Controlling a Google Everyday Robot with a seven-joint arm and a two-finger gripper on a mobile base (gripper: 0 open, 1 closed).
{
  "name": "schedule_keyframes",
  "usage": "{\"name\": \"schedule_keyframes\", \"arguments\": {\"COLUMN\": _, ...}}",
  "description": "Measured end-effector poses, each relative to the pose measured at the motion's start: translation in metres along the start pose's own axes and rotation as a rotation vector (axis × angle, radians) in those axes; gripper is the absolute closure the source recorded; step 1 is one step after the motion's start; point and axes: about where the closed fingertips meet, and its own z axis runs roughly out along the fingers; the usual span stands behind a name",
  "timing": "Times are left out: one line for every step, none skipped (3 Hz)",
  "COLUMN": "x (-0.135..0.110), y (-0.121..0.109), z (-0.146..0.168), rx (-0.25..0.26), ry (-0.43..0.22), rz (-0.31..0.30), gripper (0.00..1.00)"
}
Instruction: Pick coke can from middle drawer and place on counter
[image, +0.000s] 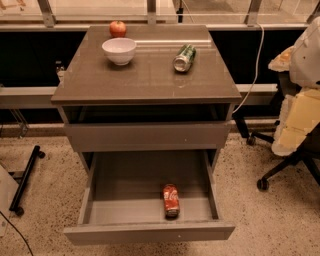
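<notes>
The coke can, red with white lettering, lies on its side on the grey floor of the open middle drawer, right of centre and near the front panel. The counter is the glossy grey-brown top of the cabinet above it. My gripper shows as a white and cream shape at the right edge of the view. It is higher than the counter, well to the right of the can and far above it, and touches nothing.
On the counter stand a white bowl, a red apple behind it, and a green can lying on its side at right. The shallower upper drawer is slightly open. An office chair base stands at right, a black wheeled stand at left.
</notes>
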Motion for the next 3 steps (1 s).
{"name": "schedule_keyframes", "arguments": {"x": 0.0, "y": 0.0, "z": 0.0, "rx": 0.0, "ry": 0.0, "rz": 0.0, "gripper": 0.0}}
{"name": "schedule_keyframes", "arguments": {"x": -0.006, "y": 0.001, "z": 0.011, "rx": -0.017, "ry": -0.049, "rz": 0.026, "gripper": 0.0}}
{"name": "schedule_keyframes", "arguments": {"x": -0.012, "y": 0.004, "z": 0.034, "rx": -0.056, "ry": -0.093, "rz": 0.084, "gripper": 0.0}}
